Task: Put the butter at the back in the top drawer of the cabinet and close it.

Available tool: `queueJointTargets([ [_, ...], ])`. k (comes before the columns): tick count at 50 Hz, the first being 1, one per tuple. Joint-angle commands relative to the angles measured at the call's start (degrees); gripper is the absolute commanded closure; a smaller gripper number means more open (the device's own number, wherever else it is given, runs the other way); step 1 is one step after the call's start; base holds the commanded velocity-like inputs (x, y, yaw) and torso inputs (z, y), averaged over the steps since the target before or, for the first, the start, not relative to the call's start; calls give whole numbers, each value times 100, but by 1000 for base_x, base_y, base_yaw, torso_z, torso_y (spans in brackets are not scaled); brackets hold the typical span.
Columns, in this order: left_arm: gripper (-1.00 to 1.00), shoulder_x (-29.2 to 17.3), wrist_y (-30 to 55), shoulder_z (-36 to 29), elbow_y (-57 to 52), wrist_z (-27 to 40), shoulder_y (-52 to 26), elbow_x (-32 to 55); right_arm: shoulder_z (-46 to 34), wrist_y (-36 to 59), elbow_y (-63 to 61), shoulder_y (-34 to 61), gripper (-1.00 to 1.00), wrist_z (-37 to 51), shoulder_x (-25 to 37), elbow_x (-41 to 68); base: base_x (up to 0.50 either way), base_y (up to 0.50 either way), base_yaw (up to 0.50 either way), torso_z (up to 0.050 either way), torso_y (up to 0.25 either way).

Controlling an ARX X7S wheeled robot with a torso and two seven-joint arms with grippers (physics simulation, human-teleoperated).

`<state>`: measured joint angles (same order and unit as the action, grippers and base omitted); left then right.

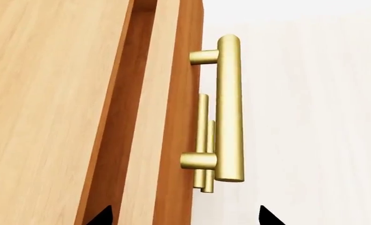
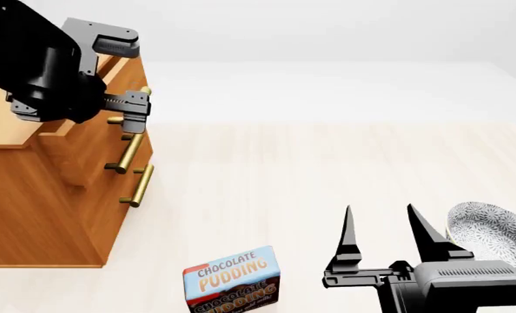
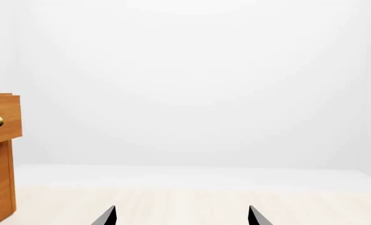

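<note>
Right gripper (image 2: 378, 225) sits spread wide, nothing in it, beside the pudding box (image 2: 232, 282). Left gripper (image 2: 137, 112) is spread at the top drawer (image 1: 173, 117) handle (image 1: 229, 108), drawer pulled slightly out. Can't spot the butter.

Pale wood floor (image 2: 328, 169) — cabinet (image 2: 49, 215), pudding box (image 2: 232, 282), plate (image 2: 492, 238).

Chocolate pudding box (image 2: 232, 283): brown and blue, standing upright on the pale wood table (image 2: 328, 169), off to the left of the right hand (image 2: 380, 228), a little nearer the viewer. Patterned grey-white plate (image 2: 492, 238): flat on the table just right of that hand, partly hidden behind it. White wall (image 3: 192, 70) behind.
</note>
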<state>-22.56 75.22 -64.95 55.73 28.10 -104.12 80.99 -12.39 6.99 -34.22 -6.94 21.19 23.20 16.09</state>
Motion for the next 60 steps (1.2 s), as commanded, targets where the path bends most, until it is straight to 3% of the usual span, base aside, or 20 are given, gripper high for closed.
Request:
queueJointTargets([
  [1, -100, 97, -101, -156, 374, -375, 58, -68, -10, -7, 0, 5, -100, 14, 13, 6, 0, 0, 0, 0, 0],
  [22, -100, 152, 46, 5, 675, -1129, -34, 176, -31, -25, -28, -15, -100, 47, 46, 8, 0, 0, 0, 0, 0],
  [60, -100, 188, 389, 649, -257, -230, -59, 1112, -38, -34, -33, -5, -100, 99, 97, 67, 0, 0, 0, 0, 0],
])
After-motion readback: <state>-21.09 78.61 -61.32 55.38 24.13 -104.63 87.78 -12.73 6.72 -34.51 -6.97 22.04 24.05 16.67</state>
